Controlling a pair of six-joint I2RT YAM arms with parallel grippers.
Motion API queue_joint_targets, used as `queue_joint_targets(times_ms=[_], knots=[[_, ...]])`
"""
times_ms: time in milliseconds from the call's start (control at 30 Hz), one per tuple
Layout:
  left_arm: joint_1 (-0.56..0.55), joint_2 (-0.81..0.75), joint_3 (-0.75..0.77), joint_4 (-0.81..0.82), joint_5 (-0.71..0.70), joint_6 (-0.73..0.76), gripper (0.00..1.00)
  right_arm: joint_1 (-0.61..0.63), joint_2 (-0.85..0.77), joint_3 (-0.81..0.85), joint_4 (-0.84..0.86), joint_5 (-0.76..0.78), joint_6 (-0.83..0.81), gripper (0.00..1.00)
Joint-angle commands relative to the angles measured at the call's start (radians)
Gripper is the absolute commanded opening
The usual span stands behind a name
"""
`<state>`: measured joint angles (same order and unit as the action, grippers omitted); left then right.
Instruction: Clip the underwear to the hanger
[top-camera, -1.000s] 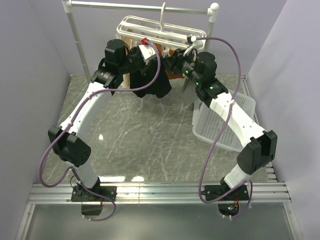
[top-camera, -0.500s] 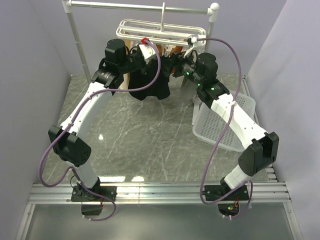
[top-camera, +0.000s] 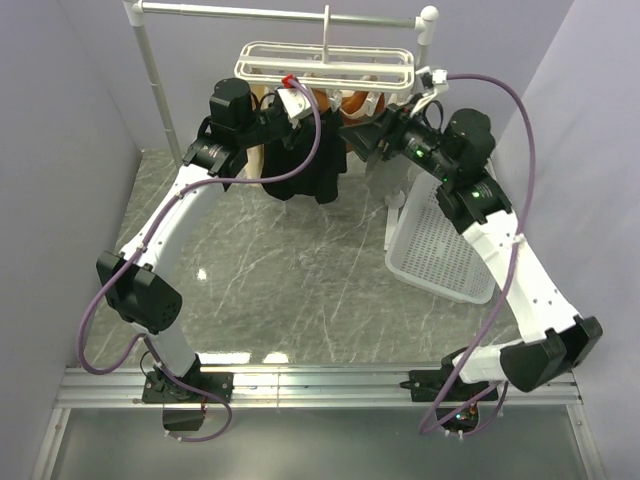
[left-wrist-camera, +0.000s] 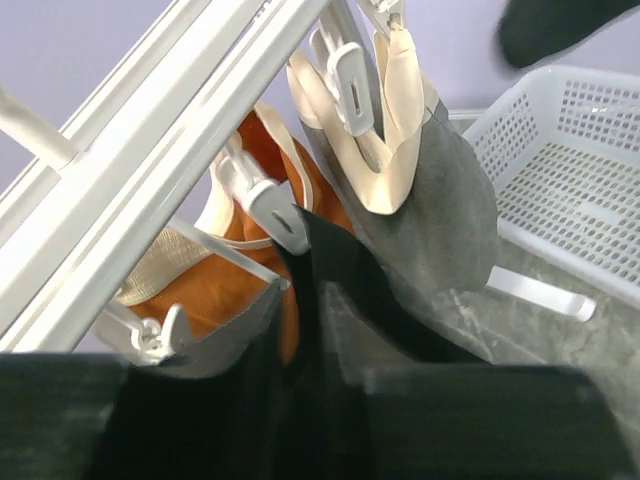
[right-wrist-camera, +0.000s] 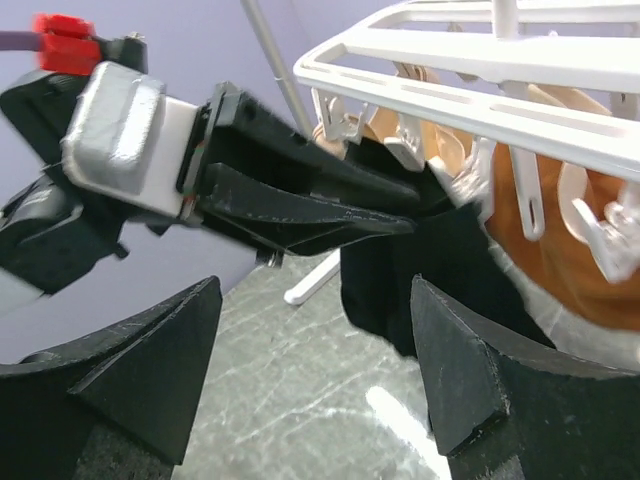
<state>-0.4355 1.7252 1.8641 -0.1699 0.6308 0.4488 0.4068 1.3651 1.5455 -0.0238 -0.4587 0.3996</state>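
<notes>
The right arm has been swung out to the right since the earlier frames, and the right gripper (right-wrist-camera: 315, 290) has been drawn back from the underwear (top-camera: 305, 170). The hanger (top-camera: 325, 62) is now seen sitting more level. The underwear is hung under the near-left part of the hanger, well above the bench (top-camera: 270, 270). Its top edge is met by a white clip (left-wrist-camera: 290, 228), though whether the clip grips it cannot be told. The fabric is between the slightly parted jaws of the left gripper (right-wrist-camera: 405, 208), just below the frame. The right gripper's jaws are spread wide, with nothing held between them, just right of the underwear. An orange garment (left-wrist-camera: 230, 290) and a beige garment (left-wrist-camera: 385, 150) are clipped behind the underwear. A white laundry basket (top-camera: 450, 250) is set on the bench to the right.
</notes>
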Motion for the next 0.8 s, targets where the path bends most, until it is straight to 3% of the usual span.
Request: queue_joint_targets(times_ms=[0, 267, 367, 400, 433, 600, 767], knots=[[-0.002, -0.062, -0.019, 0.000, 0.000, -0.030, 0.35, -0.034, -0.064, -0.025, -0.080, -0.064, -0.018, 0.83], [-0.008, -0.176, -0.101, -0.097, 0.006, -0.087, 0.60, -0.120, -0.168, -0.054, -0.215, -0.098, -0.110, 0.85], [-0.012, -0.255, -0.183, -0.128, 0.009, -0.120, 0.75, -0.161, -0.234, -0.085, -0.260, -0.090, -0.145, 0.85], [-0.012, -0.278, -0.222, -0.128, 0.007, -0.137, 0.90, -0.175, -0.271, -0.108, -0.271, -0.087, -0.148, 0.86], [-0.012, -0.304, -0.242, -0.112, 0.003, -0.162, 0.98, -0.189, -0.290, -0.116, -0.278, -0.087, -0.150, 0.86], [-0.012, -0.397, -0.235, -0.216, -0.068, -0.332, 0.99, -0.267, -0.360, -0.116, -0.382, -0.109, -0.174, 0.87], [0.021, -0.507, -0.298, -0.373, -0.168, -0.364, 0.99, -0.310, -0.422, -0.137, -0.510, -0.081, -0.258, 0.88]])
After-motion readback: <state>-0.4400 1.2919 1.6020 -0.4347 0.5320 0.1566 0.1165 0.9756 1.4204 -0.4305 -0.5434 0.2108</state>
